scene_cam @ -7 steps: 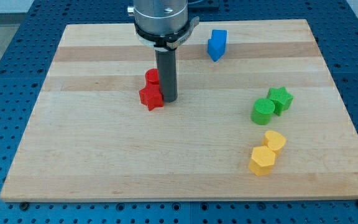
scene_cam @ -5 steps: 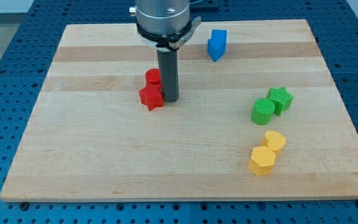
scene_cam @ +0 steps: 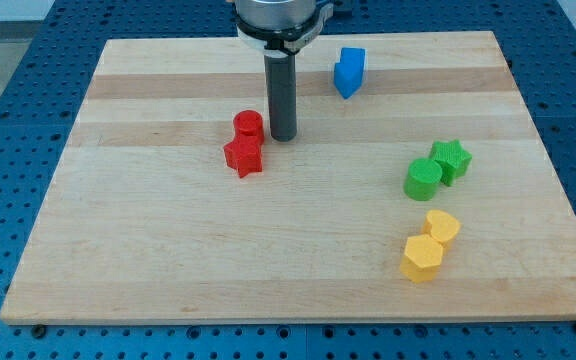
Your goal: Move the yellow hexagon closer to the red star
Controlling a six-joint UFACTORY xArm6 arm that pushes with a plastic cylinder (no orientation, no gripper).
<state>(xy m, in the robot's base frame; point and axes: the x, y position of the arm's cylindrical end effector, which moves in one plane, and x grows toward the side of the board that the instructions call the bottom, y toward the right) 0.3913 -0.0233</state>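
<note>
Near the board's middle, slightly above and left of centre, my tip (scene_cam: pixel 283 137) stands bare beside the red cylinder (scene_cam: pixel 249 125), pushing nothing. The yellow hexagon (scene_cam: pixel 422 257) sits near the bottom-right corner, well apart from the red star (scene_cam: pixel 243 156). The push is not begun.

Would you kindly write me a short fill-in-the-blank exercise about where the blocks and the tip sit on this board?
1. My tip stands just to the view's right of the ____ cylinder.
2. The yellow hexagon lies near the view's bottom ____ of the board.
3. The red star touches the red cylinder on its view's ____ side.
4. The block nearest the view's top is the ____ one.

Missing words: red; right; bottom; blue
</note>
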